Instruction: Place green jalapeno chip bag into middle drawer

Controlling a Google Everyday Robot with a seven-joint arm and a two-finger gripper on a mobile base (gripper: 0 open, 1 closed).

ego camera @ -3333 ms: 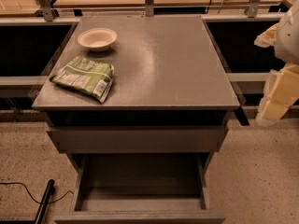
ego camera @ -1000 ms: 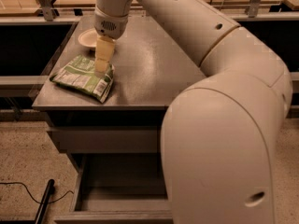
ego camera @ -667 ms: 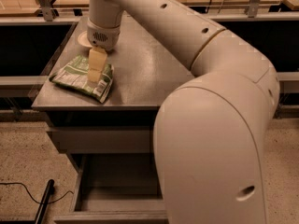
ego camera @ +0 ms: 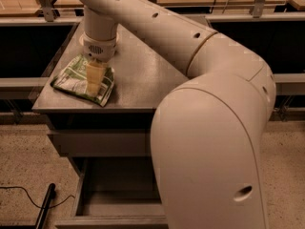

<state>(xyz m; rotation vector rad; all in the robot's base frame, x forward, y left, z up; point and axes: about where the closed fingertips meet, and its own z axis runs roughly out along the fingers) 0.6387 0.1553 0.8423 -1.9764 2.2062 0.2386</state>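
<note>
The green jalapeno chip bag lies flat on the grey desk, toward the 8 o'clock corner of its top, crinkled and near the front edge. The claw points straight down onto the bag's 3 o'clock half and seems to touch the foil; from this angle I cannot tell whether it is released or clenched. The pale arm sweeps from the claw across the 12 o'clock side of the desk and fills the view toward 4 o'clock. Below the desk top, at 6 o'clock, an open drawer stands pulled out under a closed drawer front
</note>
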